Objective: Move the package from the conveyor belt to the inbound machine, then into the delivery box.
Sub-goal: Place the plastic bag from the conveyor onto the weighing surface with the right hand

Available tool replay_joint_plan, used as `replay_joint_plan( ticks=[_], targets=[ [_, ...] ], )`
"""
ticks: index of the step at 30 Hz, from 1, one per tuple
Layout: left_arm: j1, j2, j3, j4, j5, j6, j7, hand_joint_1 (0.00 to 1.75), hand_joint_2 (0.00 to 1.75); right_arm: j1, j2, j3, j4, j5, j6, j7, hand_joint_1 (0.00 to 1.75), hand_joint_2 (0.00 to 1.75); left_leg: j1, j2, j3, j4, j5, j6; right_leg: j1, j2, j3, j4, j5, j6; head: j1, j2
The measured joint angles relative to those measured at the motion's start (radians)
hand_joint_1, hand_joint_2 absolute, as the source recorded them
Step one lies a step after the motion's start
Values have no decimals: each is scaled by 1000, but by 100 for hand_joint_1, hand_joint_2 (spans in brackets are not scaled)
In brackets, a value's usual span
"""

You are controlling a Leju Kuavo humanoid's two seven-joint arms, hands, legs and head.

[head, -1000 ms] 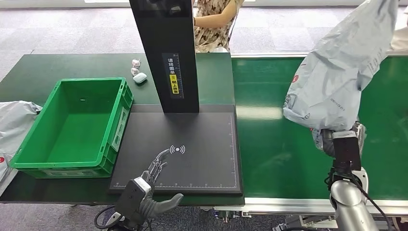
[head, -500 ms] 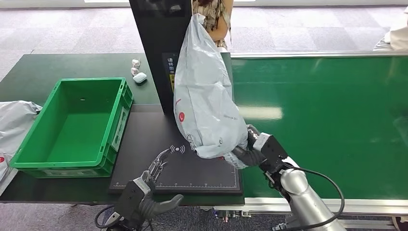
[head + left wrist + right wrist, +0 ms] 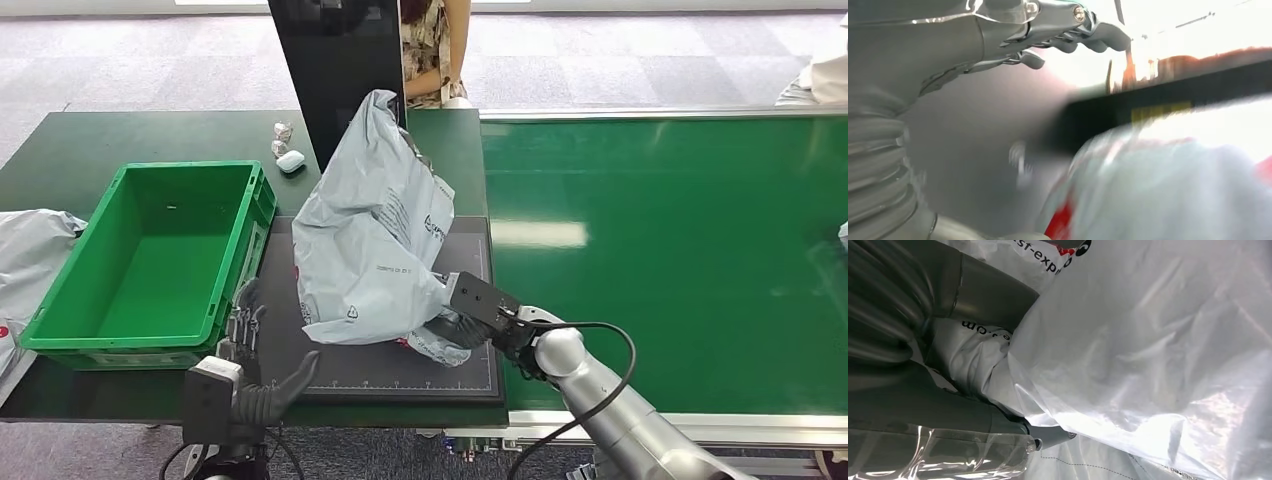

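Green box [image 3: 150,262] sits at the left; left hand [image 3: 252,372] hovers at the pad's [image 3: 395,365] near edge, fingers apart and empty; grey package [image 3: 368,250] is held above the pad, its near end gripped by right hand [image 3: 455,328]

The right arm [image 3: 610,400] is a smooth silver tube with a rounded joint, a black box-shaped module at its wrist and a black cable looping beside it. The left robot hand [image 3: 245,375] has dark slim fingers, a thick grey thumb and a black wrist block. Up close, the left robot hand shows a grey ribbed cover [image 3: 878,165], polished metal links and small screws.
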Motion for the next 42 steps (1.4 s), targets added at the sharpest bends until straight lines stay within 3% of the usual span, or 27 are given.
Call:
replay_joint_plan(
  ticks=[4, 6, 10, 14, 18, 24, 28, 33, 42],
  targets=[
    [27, -25, 82, -60, -137, 252, -107, 0, 175, -13, 0, 35, 33, 23, 4, 57, 175, 175, 0, 0, 0, 0, 0, 0, 0, 1, 0, 0, 0, 0, 0, 0],
    [40, -57, 156, -102, -210, 324, -185, 0, 175, -17, -1, 47, 41, 29, 3, 73, 175, 175, 0, 0, 0, 0, 0, 0, 0, 0, -1, 0, 0, 0, 0, 0],
    [61, -132, 322, -187, -264, 341, -319, 0, 175, -21, -4, 63, 50, 33, -3, 90, 175, 175, 0, 0, 0, 0, 0, 0, 0, 0, -1, 0, 0, 0, 0, 0],
    [64, -182, 408, -236, -294, 342, -336, 0, 175, -24, -10, 72, 54, 33, 5, 95, 175, 175, 0, 0, 0, 0, 0, 0, 0, 0, 0, 0, 0, 0, 0, 0],
    [62, -216, 450, -269, -303, 342, -339, 0, 175, -35, -13, 82, 56, 38, 27, 100, 0, 175, 0, 0, 0, 0, 0, 0, 0, 0, 0, 0, 0, 0, 0, 0],
    [62, -233, 460, -337, -309, 342, -340, 0, 175, -39, -14, 97, 56, 25, 29, 77, 0, 175, 0, 0, 0, 0, 0, 0, 0, 0, -1, 0, 0, 0, 0, 0],
    [64, -236, 460, -371, -323, 342, -340, 0, 175, -25, -20, 86, 43, -8, 3, 12, 0, 175, 0, 0, 0, 0, 0, 0, 0, 0, -1, 0, 0, 0, 0, 0],
    [62, -240, 458, -389, -335, 342, -340, 0, 175, 16, -40, 34, 1, -45, -31, -50, 0, 175, 0, 0, 0, 0, 0, 0, 0, 0, -1, -1, 0, 0, 0, 0],
    [51, -240, 449, -389, -347, 340, -340, 0, 175, 125, -61, -75, -122, -54, -81, -87, 0, 175, 0, 0, 0, 0, 0, 0, 0, 0, -1, -1, 0, 0, 0, 0]
  ],
)
